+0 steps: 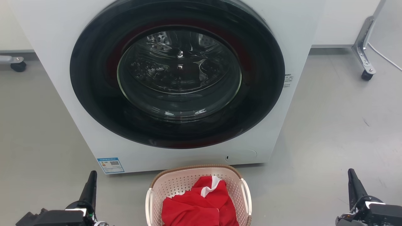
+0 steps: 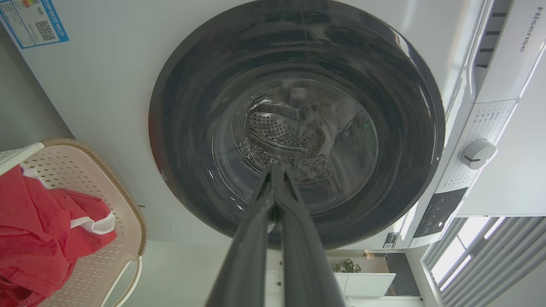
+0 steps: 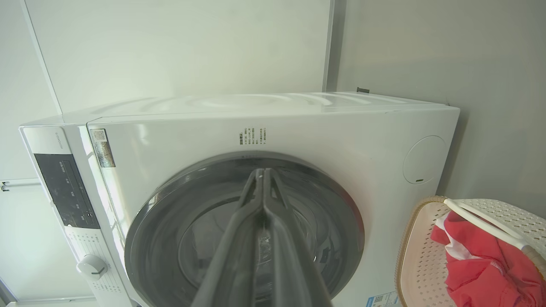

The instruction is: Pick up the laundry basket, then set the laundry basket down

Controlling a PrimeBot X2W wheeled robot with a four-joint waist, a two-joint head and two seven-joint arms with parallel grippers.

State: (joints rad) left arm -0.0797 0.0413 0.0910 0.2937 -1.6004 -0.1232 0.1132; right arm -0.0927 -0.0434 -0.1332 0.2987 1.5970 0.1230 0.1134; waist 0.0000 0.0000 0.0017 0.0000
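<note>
The laundry basket (image 1: 176, 185) is cream-pink and perforated, with a brown woven-look rim and white side handles. It stands on the floor at the bottom centre of the head view, just in front of the washing machine, holding a red garment (image 1: 201, 204) with white trim. My left gripper (image 1: 91, 180) is at the lower left, well to the basket's left, and shut with nothing in it. My right gripper (image 1: 352, 179) is at the lower right, far from the basket, also shut and empty. The basket (image 2: 85, 170) is at the left edge of the left wrist view, and the basket (image 3: 420, 256) at the lower right of the right wrist view.
A white front-loading washing machine (image 1: 62, 81) with a closed dark round door (image 1: 179, 75) stands right behind the basket. Grey floor (image 1: 329, 131) spreads on both sides. A wheeled metal leg (image 1: 364, 47) stands at the back right, a caster (image 1: 18, 66) at the back left.
</note>
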